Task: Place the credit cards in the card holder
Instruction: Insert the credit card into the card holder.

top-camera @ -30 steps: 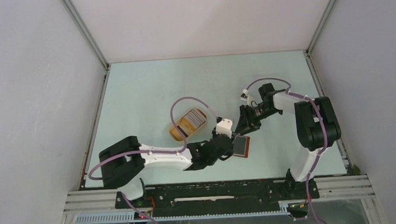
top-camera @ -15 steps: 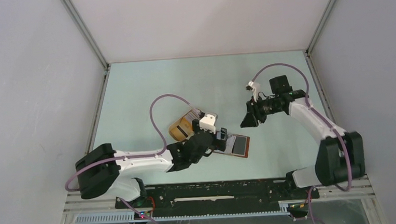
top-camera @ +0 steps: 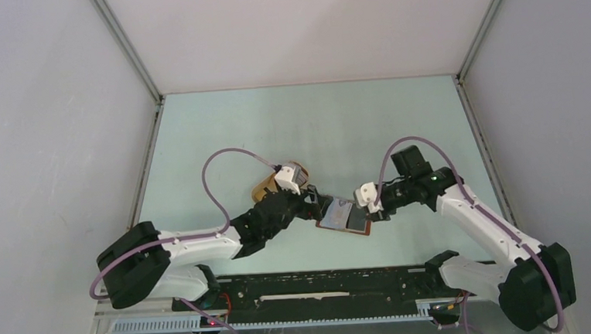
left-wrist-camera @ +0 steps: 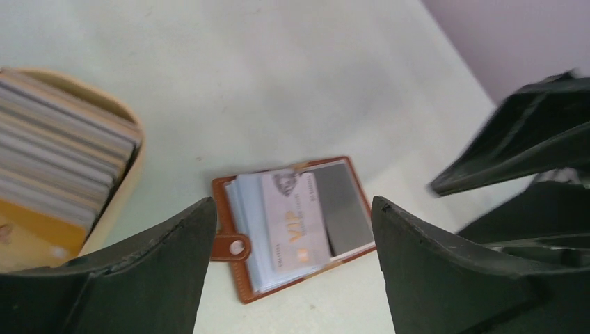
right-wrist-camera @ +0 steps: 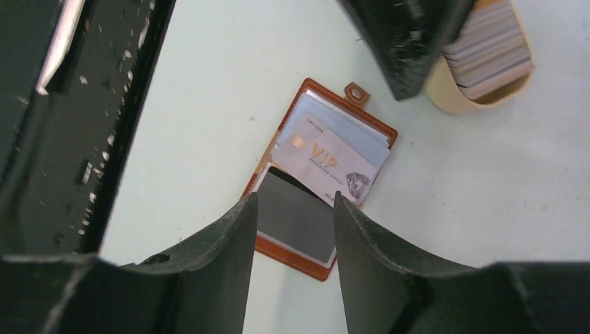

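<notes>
The card holder (left-wrist-camera: 240, 278) lies open on the table, a reddish-brown case with its strap tab (left-wrist-camera: 231, 246) pointing at the tray. A white credit card (left-wrist-camera: 296, 219) with gold "VIP" lettering lies askew over its bluish pockets, beside a dark card (left-wrist-camera: 344, 205). Whether the white card sits inside a pocket I cannot tell. My left gripper (left-wrist-camera: 292, 202) hangs open above the holder's tab end, with nothing in it. Over the dark-card end (right-wrist-camera: 296, 216), my right gripper (right-wrist-camera: 293, 198) stands open, holding nothing. More credit cards (left-wrist-camera: 49, 174) stand edge-on in the tray.
The tan oval tray (top-camera: 263, 189) sits just left of the holder (top-camera: 343, 218), half hidden under my left wrist. A black rail (right-wrist-camera: 69, 125) runs along the table's near edge, close to the holder. Both grippers (top-camera: 320, 206) (top-camera: 371, 211) crowd the holder from either side.
My left gripper opened and drew back to the left, leaving the white card on the holder. My right arm swung in from the back right and now hovers over the holder's right end.
</notes>
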Controlling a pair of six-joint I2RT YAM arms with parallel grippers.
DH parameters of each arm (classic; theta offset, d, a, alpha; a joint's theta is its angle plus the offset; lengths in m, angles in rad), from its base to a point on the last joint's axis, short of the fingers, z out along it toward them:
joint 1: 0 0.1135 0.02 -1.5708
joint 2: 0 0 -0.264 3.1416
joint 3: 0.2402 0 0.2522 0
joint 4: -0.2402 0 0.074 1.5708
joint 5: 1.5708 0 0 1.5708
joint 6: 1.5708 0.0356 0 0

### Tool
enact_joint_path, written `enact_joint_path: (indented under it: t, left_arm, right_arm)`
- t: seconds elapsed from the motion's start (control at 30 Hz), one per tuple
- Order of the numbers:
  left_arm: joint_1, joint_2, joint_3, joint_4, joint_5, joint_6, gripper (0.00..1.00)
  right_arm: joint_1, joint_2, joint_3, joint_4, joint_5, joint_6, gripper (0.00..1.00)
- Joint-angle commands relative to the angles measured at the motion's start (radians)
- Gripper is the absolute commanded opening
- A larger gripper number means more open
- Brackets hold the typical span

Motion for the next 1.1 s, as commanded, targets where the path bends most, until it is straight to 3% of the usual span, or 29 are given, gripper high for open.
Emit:
enact_joint_path:
  t: [0.0,0.1,0.23,0.4,0.67,1.07]
  left_arm:
    - [0.008,-0.05,-0.004,0.153,0.131,0.031,0.86]
    - [0.01,-0.068,0.013,0.116,0.13,0.093,0.85]
    - [0.04,-0.065,0.011,0.054,0.12,0.061,0.68]
    - [0.059,0.02,0.009,0.056,0.136,-0.029,0.48]
    - [0.06,0.113,0.053,-0.063,0.048,-0.157,0.35]
    - [0.045,0.192,0.155,-0.253,0.009,-0.181,0.32]
  right_arm:
    - [0.096,0.066,0.015,0.017,0.176,-0.203,0.5]
    - [0.14,0.128,0.027,0.05,0.261,-0.215,0.4]
    - [0.185,0.202,0.028,0.111,0.357,-0.216,0.2]
    - [0.213,0.294,0.027,0.183,0.422,-0.161,0.08]
    - [0.245,0.359,-0.001,0.262,0.486,-0.12,0.05]
    - [0.282,0.367,-0.036,0.293,0.535,-0.146,0.05]
